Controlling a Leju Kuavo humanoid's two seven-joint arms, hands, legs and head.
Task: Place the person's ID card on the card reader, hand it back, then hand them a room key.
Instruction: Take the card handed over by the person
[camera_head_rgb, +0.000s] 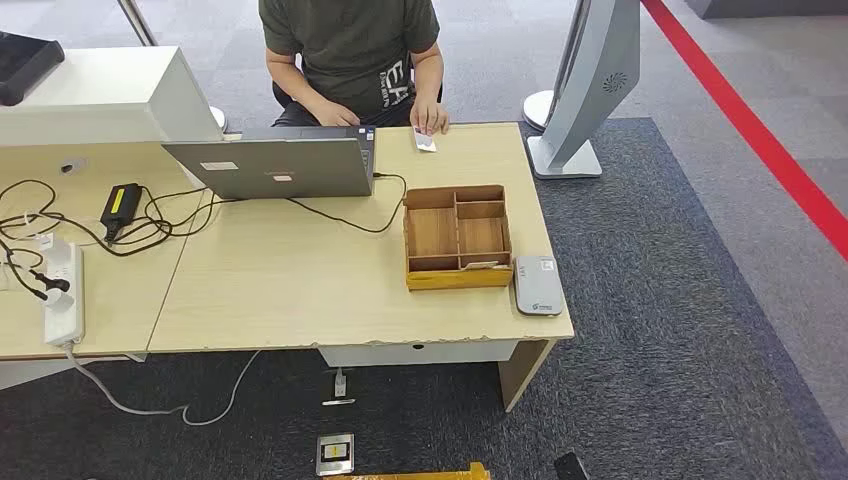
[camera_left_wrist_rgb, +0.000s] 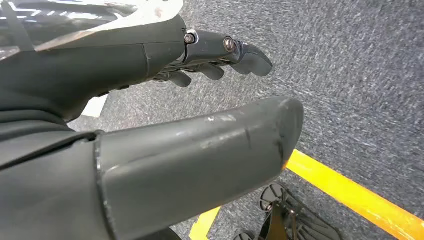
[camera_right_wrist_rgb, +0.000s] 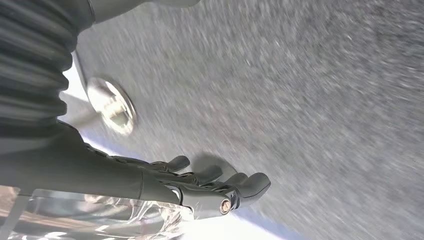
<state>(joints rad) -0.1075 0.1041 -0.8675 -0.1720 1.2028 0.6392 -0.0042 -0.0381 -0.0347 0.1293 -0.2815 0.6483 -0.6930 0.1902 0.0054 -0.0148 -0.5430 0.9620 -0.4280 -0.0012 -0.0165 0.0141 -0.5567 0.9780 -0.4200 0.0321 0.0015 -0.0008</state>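
A person (camera_head_rgb: 352, 60) in a dark T-shirt sits at the far side of the light wooden desk (camera_head_rgb: 290, 290), one hand (camera_head_rgb: 430, 117) resting on a small ID card (camera_head_rgb: 425, 141) that lies flat on the desk's far edge, just beside the corner of an open grey laptop (camera_head_rgb: 275, 165). Nearer the robot's side, a wooden tray (camera_head_rgb: 457, 238) with several compartments stands on the desk; a pale card-like thing lies at its front edge, though what it is I cannot tell. Touching the tray's right side lies the grey card reader (camera_head_rgb: 538, 285), flat at the desk's near right corner and well apart from the ID card. To the left, black cables (camera_head_rgb: 150, 225), a black power adapter (camera_head_rgb: 120, 203) and a white power strip (camera_head_rgb: 62, 290) are spread over the desk. A tall grey stand (camera_head_rgb: 590, 85) rises from the carpet beyond the desk's right end. The left hand (camera_left_wrist_rgb: 165, 125) hangs over the grey carpet near a yellow floor line (camera_left_wrist_rgb: 350, 192), thumb and fingers spread, holding nothing. The right hand (camera_right_wrist_rgb: 200, 182) likewise hangs over carpet, its dark fingers stretched loosely apart with nothing in them.
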